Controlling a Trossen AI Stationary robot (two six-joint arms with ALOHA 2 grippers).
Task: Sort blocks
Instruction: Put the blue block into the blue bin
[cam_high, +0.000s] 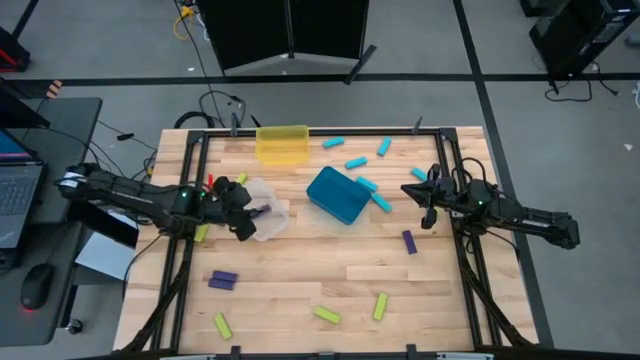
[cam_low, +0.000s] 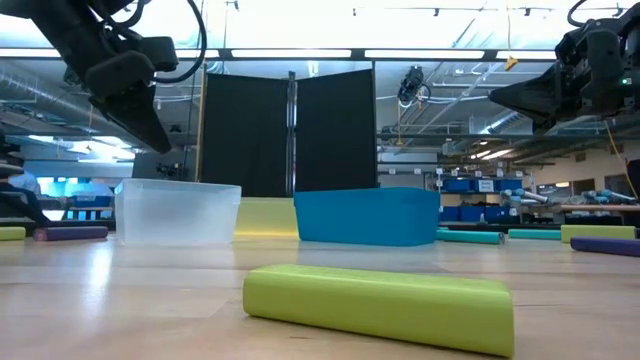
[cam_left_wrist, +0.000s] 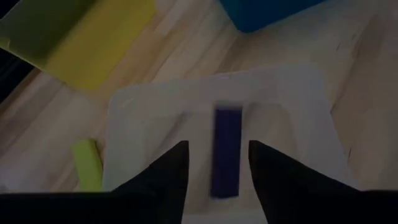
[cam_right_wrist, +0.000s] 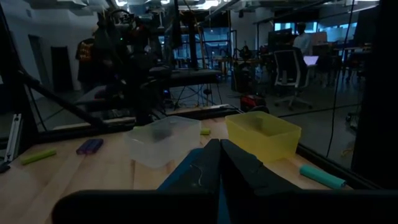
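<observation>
Nearest to you in the low view, a yellow-green oblong block (cam_low: 378, 306) is lying flat on the wooden slatted table (cam_high: 300, 260), and from above you are seeing more yellow-green blocks (cam_high: 326, 315) scattered along that near edge, with a purple block (cam_high: 223, 280) lying a little farther in on the left side. Past those, your left claw (cam_left_wrist: 217, 163) is hovering over the clear plastic rectangular bin (cam_high: 262, 208), its two dark fingers (cam_left_wrist: 171, 174) standing partly apart with nothing between them; a purple oblong block (cam_left_wrist: 226, 151) is showing between and beyond the fingertips, inside the clear bin's walls, and you cannot tell whether it is resting on the bin floor. A yellow-green block (cam_left_wrist: 87, 163) is lying on the table just beside that bin. Level with it, the teal rectangular bin (cam_high: 338, 195) is sitting near the table's middle, tilted askew to the table's edges, and a single purple block (cam_high: 409, 241) is lying to its right. Your right claw (cam_high: 428, 200) is waiting above the right side of the table, fingers pressed together and holding nothing. Farther back, cyan oblong blocks (cam_high: 358, 161) are lying spread across the far right part of the table, and the yellow translucent rectangular bin (cam_high: 282, 143) is standing at the far edge.
</observation>
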